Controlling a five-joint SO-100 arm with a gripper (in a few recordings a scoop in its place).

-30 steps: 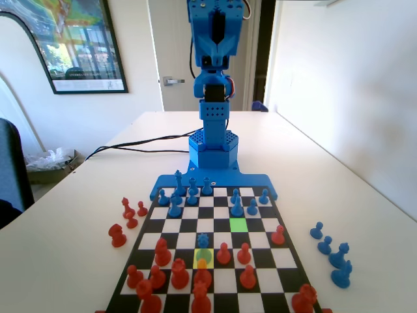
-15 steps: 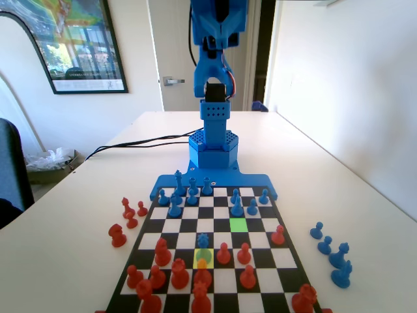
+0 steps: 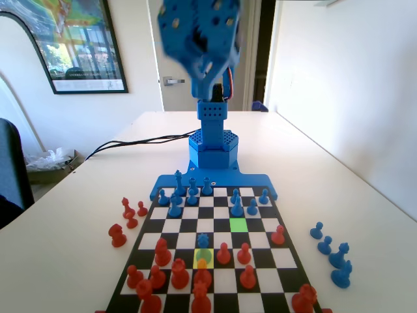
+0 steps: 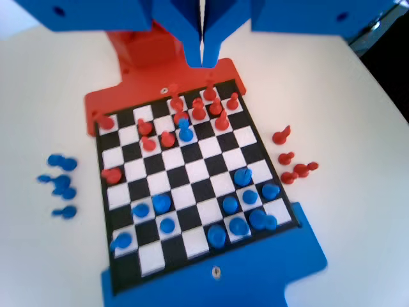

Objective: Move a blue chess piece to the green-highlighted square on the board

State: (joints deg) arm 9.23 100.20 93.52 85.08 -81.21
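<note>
Blue arm raised high over the board [image 3: 215, 261], its gripper [image 4: 202, 61] closed and empty.
The blue piece stands mid-board on the yellow square, red pieces close on both sides and in front; the green square [image 3: 238, 224] lies bare two rows nearer the arm, to the right in the fixed view. Risk: descending jaws may topple those red neighbours. No containers here.

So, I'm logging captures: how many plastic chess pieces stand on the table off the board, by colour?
Blue plastic chess pieces off the chequered board: 4
Red plastic chess pieces off it: 4
Total: 8
</note>
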